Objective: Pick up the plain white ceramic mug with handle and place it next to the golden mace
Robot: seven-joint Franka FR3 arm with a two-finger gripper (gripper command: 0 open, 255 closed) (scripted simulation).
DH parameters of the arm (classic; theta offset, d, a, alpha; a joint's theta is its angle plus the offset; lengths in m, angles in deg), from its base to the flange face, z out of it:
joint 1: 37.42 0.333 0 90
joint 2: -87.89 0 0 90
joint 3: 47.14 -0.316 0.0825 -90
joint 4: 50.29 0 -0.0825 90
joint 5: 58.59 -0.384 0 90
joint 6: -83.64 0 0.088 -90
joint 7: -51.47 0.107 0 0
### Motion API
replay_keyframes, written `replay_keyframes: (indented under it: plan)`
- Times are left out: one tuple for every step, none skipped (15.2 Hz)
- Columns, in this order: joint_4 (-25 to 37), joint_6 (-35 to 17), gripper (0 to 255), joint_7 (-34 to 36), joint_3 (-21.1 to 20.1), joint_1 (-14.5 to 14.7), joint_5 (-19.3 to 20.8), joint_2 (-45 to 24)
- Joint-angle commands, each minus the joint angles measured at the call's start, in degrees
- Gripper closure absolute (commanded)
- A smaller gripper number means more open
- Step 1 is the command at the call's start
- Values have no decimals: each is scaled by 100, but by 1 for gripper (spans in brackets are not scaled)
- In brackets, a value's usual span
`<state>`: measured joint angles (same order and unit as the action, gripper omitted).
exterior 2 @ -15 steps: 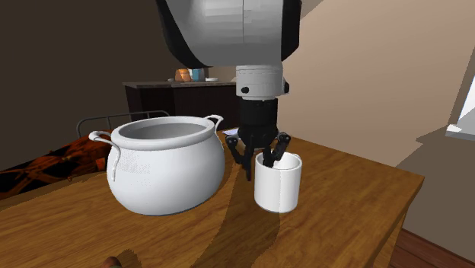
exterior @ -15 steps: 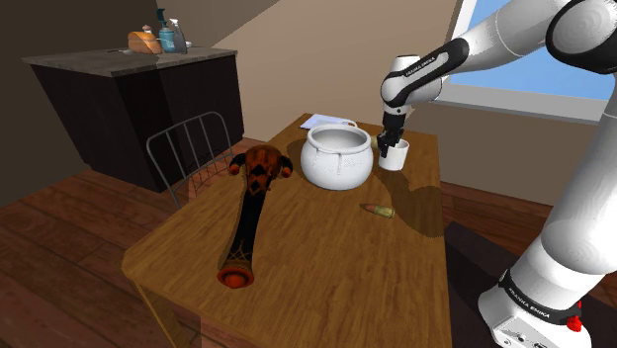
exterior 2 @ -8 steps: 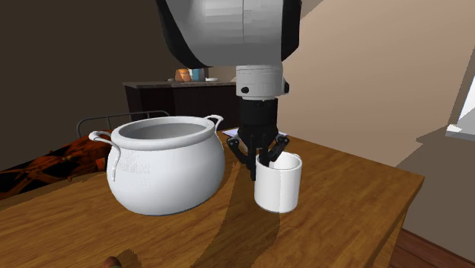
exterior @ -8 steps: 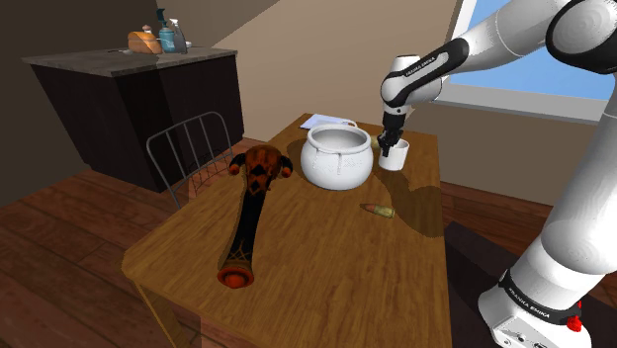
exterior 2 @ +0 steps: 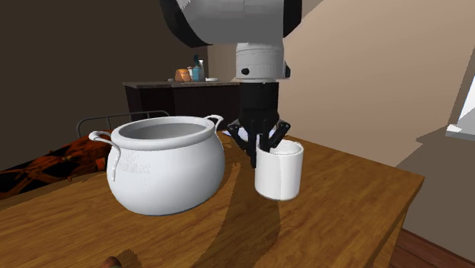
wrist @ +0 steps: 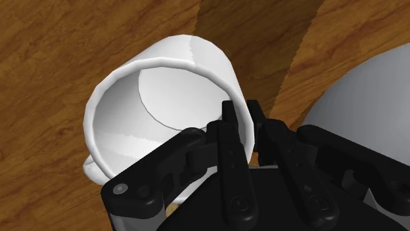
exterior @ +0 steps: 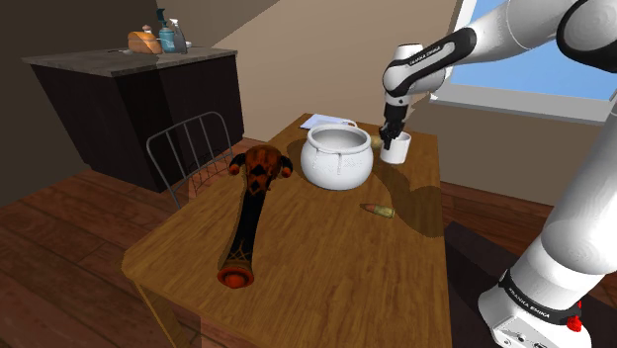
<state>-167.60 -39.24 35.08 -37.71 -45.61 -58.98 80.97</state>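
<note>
Two black fingers of the gripper (exterior 2: 266, 149) pinch one side of the plain white cylindrical mug (exterior 2: 280, 173), one finger inside the mouth and one outside against the wall. The claw is therefore narrow and clamped on the mug's wall at the rim. The mug hangs directly under the claw, tipped a little, and looks just clear of the brown wooden table (exterior: 326, 272), though I cannot be sure of the gap. In the wrist view, a rounded lump across the mouth from the pinch is probably the handle (wrist: 90, 167). A big white round-bellied pot with two loop handles (exterior 2: 164, 164) stands just beside the claw. The long dark mace with orange-red markings (exterior: 252, 203) lies well apart from the claw, beyond the pot.

I judge the mug stiff and light enough for this hold, but smooth and breakable. A one-wall pinch lets it swing or slip, so the carry calls for a slow, level pace, passing clear of the pot, and a gentle set-down. The rim wall is a fair place to grip; the handle looks a poorer one.
</note>
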Motion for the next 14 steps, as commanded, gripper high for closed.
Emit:
replay_keyframes:
  plan:
    - [67, 150, 255, 9, 2, 3, 17, 83]
    - [107, 222, 255, 13, 3, 4, 24, 116]
    - [149, 294, 255, 17, 3, 5, 30, 147]
    - [192, 367, 255, 20, 4, 6, 35, 177]
    - [236, 439, 255, 23, 4, 7, 41, 206]
    - [281, 512, 255, 26, 4, 8, 46, 234]
    - [327, 585, 255, 29, 4, 9, 51, 261]
    - [375, 658, 255, 31, 4, 10, 55, 286]
    - [424, 731, 255, 33, 4, 11, 60, 311]
    - [474, 804, 255, 36, 4, 11, 64, 334]
    - [526, 878, 255, 38, 4, 12, 67, 356]
    - [579, 951, 255, 39, 4, 13, 71, 377]
    - [633, 1025, 255, 41, 3, 13, 74, 397]
    - [689, 1099, 255, 43, 3, 14, 77, 415]
